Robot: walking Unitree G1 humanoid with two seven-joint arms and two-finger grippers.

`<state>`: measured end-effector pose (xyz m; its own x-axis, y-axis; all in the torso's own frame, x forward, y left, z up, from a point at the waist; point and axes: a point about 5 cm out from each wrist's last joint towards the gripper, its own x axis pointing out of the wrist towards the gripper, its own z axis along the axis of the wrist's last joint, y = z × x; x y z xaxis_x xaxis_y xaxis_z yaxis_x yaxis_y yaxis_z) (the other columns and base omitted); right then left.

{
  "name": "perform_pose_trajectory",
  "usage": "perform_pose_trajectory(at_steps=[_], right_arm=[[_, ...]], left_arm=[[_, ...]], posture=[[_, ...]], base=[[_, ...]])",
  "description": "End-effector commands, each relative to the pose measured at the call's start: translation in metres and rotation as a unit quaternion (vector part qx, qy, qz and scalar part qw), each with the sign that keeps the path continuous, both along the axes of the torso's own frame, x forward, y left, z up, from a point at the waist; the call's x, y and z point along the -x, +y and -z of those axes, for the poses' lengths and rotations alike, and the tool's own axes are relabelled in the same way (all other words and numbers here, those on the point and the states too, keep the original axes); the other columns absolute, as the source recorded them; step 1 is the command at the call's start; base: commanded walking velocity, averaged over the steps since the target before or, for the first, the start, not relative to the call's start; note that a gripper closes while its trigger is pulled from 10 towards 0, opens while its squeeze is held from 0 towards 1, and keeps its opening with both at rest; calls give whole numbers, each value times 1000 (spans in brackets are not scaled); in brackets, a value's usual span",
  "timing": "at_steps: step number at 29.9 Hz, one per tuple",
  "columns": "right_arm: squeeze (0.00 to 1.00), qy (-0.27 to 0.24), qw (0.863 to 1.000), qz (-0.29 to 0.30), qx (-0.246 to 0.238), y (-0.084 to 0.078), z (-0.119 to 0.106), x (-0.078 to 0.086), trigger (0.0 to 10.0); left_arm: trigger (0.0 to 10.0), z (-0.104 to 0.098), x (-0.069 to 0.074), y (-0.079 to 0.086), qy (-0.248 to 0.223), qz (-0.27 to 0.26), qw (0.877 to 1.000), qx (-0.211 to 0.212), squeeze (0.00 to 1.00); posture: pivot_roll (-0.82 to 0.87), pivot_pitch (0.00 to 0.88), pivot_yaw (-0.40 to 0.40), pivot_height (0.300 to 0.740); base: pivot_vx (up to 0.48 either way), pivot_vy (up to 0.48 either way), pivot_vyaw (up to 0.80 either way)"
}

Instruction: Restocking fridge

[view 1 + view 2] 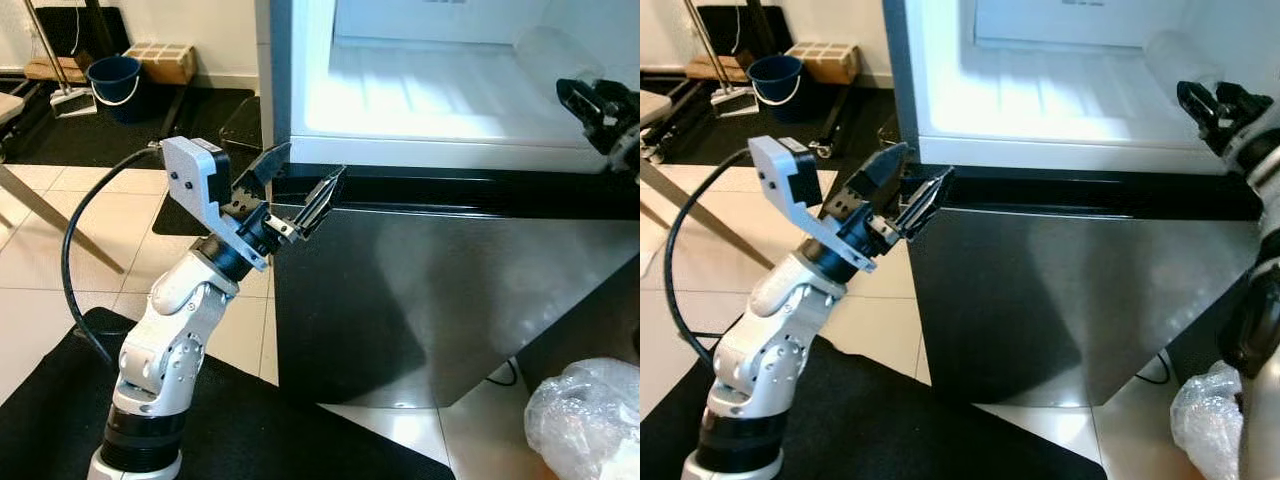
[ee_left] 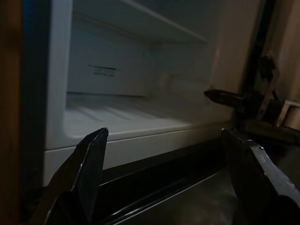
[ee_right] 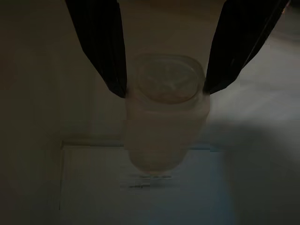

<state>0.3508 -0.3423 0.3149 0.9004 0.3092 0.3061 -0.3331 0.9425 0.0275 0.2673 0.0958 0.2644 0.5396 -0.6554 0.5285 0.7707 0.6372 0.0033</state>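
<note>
Clear plastic container sits clamped between the fingers of my right gripper, one black finger on each side at its base end. From the head views the container is pale and see-through, held out inside the open upper compartment of the fridge, above the white ribbed compartment floor and toward its right side. I cannot tell whether it touches that floor. My right gripper reaches in from the right edge, at the compartment's front lip.

My left gripper is raised at the fridge's left front corner, jaws apart and holding nothing. Its tips are level with the dark band between the lit compartment and the steel lower door. In the left wrist view the two fingers frame the white compartment lip, with an inner shelf above and a small printed label on the back wall.

A crumpled clear plastic bag lies low on the right, below the lower door. Floor is pale tile, with a black mat under my left arm. Far left at the back: a blue bucket, a brown box, and a mop just beside them.
</note>
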Motion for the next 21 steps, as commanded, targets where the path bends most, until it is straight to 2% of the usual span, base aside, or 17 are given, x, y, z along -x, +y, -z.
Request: perform_pose_trajectory(at_steps=[1,6,8,9,10,11,17,19,20,21], right_arm=[[0,-28,999,-31,-1,-3,-5,7,10000],[0,-36,998,-55,-3,-4,-2,11,10000],[0,-54,993,-103,-5,-2,1,18,10000],[0,-54,993,-103,-5,-2,1,18,10000],[0,-66,988,-141,-8,1,4,23,10000],[0,-66,988,-141,-8,1,4,23,10000],[0,-78,976,-203,-30,8,15,29,10000],[0,-78,976,-203,-30,8,15,29,10000],[0,-73,968,-235,-39,17,24,29,10000],[0,-73,968,-235,-39,17,24,29,10000]], left_arm=[[10000,2,2,-4,3,22,1000,6,0],[10000,3,2,-5,3,28,1000,6,0],[10000,3,3,-7,3,38,999,6,0],[10000,3,3,-7,3,38,999,6,0],[10000,2,4,-7,2,47,999,12,0],[10000,2,4,-7,2,47,999,12,0],[10000,-1,9,-7,12,94,994,46,0],[10000,-1,9,-7,12,94,994,46,0],[10000,-6,16,-4,16,141,986,82,0],[10000,-6,16,-4,16,141,986,82,0]], posture=[[67,18,-15,740],[63,14,-13,740],[59,11,-12,740],[59,11,-12,740],[56,11,-13,740],[56,11,-13,740],[56,5,-11,740],[56,5,-11,740],[56,4,-8,740],[56,4,-8,740]], base=[[0,0,0],[0,0,0],[0,0,0],[0,0,0],[0,0,0],[0,0,0],[0,0,0],[0,0,0],[0,0,0],[0,0,0]])
